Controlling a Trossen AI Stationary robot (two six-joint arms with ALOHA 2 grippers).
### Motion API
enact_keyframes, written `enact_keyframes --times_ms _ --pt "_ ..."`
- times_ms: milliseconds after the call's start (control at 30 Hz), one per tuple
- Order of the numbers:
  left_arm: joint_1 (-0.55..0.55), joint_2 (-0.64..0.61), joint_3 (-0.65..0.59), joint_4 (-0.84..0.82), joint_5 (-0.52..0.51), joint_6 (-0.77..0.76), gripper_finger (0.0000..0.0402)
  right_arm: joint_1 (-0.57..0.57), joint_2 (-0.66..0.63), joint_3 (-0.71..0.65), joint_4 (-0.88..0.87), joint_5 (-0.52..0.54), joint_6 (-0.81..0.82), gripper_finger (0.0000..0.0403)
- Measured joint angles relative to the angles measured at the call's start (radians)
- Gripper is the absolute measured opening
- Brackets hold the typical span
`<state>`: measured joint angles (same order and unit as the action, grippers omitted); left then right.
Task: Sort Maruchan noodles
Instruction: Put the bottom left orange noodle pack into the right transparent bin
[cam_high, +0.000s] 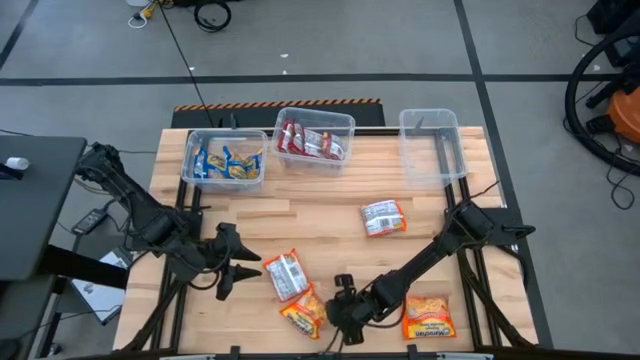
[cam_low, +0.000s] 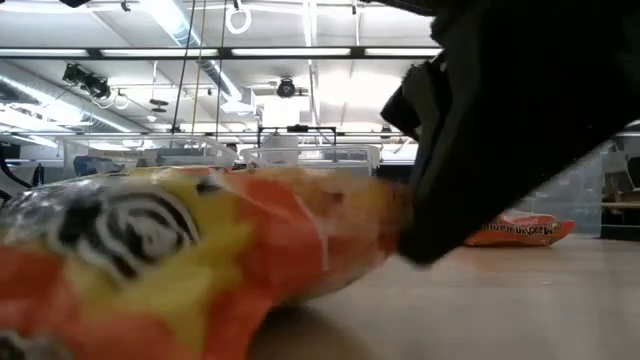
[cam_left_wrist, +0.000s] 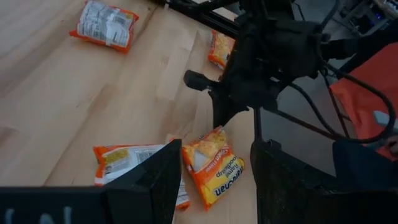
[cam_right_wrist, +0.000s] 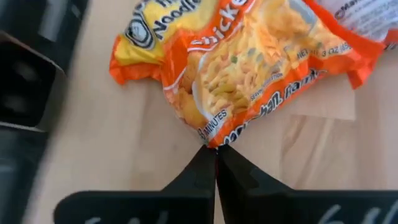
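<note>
An orange-yellow noodle packet (cam_high: 303, 314) lies flat near the table's near edge. My right gripper (cam_right_wrist: 216, 154) is shut at its edge; the low view shows the packet (cam_low: 200, 250) large in front of the dark gripper (cam_low: 440, 200). My left gripper (cam_high: 248, 265) hovers open left of a second orange packet (cam_high: 285, 274), which lies label side up and touches the first. In the left wrist view its open fingers (cam_left_wrist: 155, 180) frame the orange-yellow packet (cam_left_wrist: 214, 171). Two more packets lie flat: one (cam_high: 383, 217) mid-table, one (cam_high: 430, 317) at the near right. My right gripper pinches the orange-yellow packet between its two fingertips at the middle of the packet's long side. The fingers come low from the table's right side, slanting down. The packet lies flat on the table (cam_right_wrist: 124, 162).
Three clear tubs stand along the far edge: the left one (cam_high: 192, 170) holds blue-yellow packets, the middle one (cam_high: 345, 125) dark red packets, the right one (cam_high: 432, 122) shows nothing inside. Bare wood lies between the tubs and the packets.
</note>
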<state>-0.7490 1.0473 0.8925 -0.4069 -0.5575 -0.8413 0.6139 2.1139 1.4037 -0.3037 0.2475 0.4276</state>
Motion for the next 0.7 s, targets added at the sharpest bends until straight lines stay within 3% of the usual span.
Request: enact_keyframes --times_ms 267,467,700 --pt "0.0 0.0 0.0 0.026 -0.056 0.006 0.0194 -0.072 -0.171 0.0 -0.139 -0.217 0.331 0.0006" --pt "0.01 0.003 0.0 0.083 -0.211 0.072 0.0204 -0.144 -0.338 0.001 -0.271 -0.286 0.577 0.0005" --pt "0.084 0.121 0.001 0.266 -0.171 0.246 0.0271 -0.219 -0.464 0.001 -0.328 -0.277 0.664 0.0005"
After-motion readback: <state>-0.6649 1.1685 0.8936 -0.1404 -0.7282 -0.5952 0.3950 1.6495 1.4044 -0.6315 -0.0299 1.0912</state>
